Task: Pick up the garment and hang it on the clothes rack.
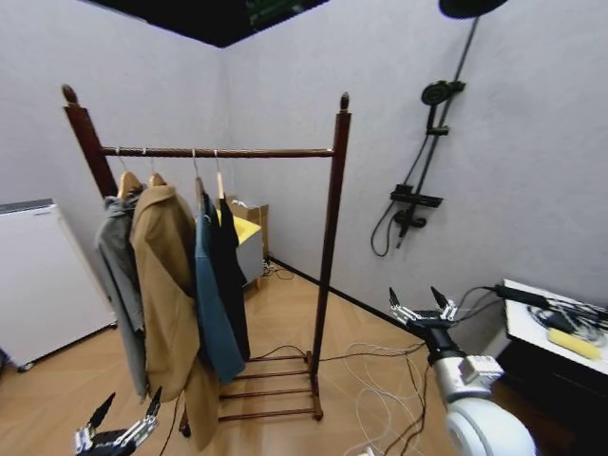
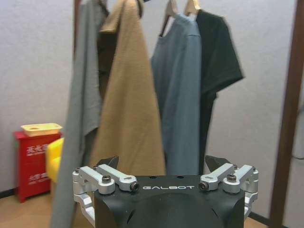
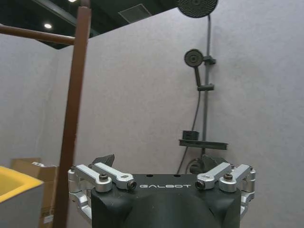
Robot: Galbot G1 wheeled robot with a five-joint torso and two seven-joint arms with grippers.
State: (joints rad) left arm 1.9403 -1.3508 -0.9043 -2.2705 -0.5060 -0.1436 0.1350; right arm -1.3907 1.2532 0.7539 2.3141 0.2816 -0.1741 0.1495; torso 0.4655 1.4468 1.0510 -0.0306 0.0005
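Both my hands open — left hand (image 1: 119,432) low by the rack (image 1: 331,228), right hand (image 1: 422,310) right; reaching, I might snag the teal jacket (image 1: 211,313) beside the garment (image 1: 231,275).

So your black garment (image 1: 231,275) was already up on the clothes rack (image 1: 329,247), hanging off a light wooden hanger whose hook sat over the rail. It was the last piece in the row, nearest the right-hand post, pressed right up against the teal jacket beside it, hem dropping to roughly the top of the slatted low shelf. The rack itself was dark reddish-brown wood, two knob-topped posts, standing upright in the room's corner.
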